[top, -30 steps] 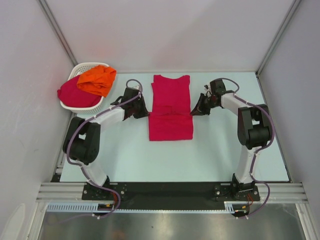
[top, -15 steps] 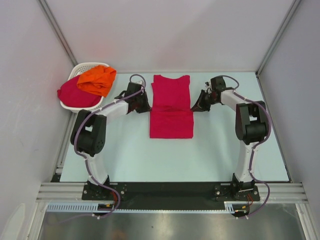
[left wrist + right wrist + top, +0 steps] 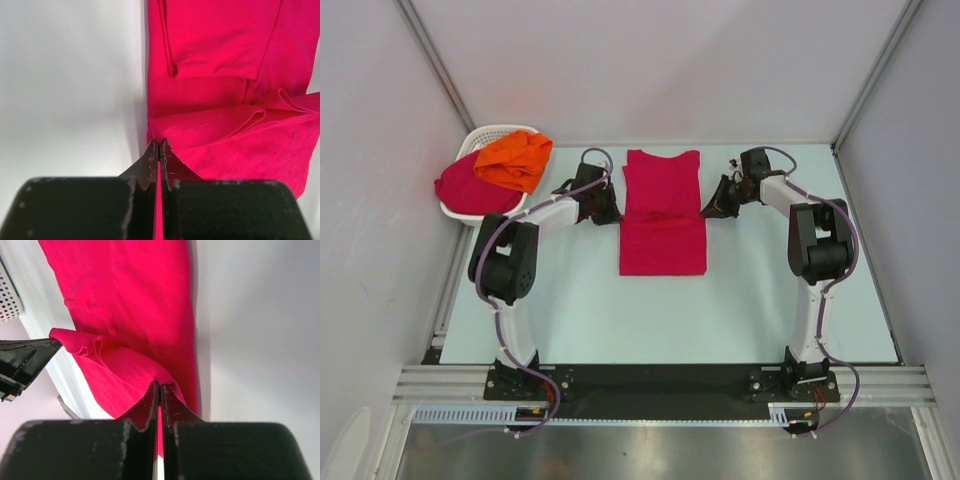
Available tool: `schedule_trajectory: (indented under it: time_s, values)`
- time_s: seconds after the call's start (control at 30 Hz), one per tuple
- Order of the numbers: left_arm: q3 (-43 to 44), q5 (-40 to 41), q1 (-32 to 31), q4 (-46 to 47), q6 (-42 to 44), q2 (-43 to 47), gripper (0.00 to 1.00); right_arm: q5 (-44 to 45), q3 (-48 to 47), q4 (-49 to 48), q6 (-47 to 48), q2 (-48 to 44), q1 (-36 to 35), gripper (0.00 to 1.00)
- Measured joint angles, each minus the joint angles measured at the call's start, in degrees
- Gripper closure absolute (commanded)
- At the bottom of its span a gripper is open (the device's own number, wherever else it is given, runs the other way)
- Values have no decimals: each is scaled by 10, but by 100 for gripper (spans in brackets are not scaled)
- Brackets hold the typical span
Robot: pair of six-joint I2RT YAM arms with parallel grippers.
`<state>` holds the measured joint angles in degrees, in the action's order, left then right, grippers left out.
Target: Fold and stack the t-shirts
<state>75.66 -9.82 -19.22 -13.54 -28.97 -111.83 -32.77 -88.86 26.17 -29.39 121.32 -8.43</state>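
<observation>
Top view: the crimson t-shirt (image 3: pixel 663 215) lies lengthwise on the counter (image 3: pixel 620 320), gripped from 2 sides at its folded edge, probably so both sides travel evenly. Left wrist: the left tool (image 3: pixel 159 146) is clamped on a lifted fold of the shirt's edge. Right wrist: the right tool (image 3: pixel 159 386) pinches the opposite edge, holding the fabric raised.

A pale table (image 3: pixel 620 310) carries a crimson t-shirt (image 3: pixel 663 250) mid-far and a white basket (image 3: pixel 475 214) at its far-left corner.
</observation>
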Motion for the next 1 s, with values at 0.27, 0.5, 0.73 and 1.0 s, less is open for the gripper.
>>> schedule_trajectory:
  time_s: [0.27, 0.5, 0.73, 1.0]
  values:
    - [35, -10, 3, -7, 6, -27, 100, -5, -13, -2, -2, 16, 0, 100]
    - [42, -14, 4, -8, 7, -45, 100, -2, -14, -1, -2, 21, 2, 100]
    - [87, -21, 5, -28, 21, -64, 89, -1, -19, 0, -2, 25, 5, 95]
    - [154, -24, 6, -87, 58, -78, 0, -5, -75, 34, 2, 29, 7, 0]
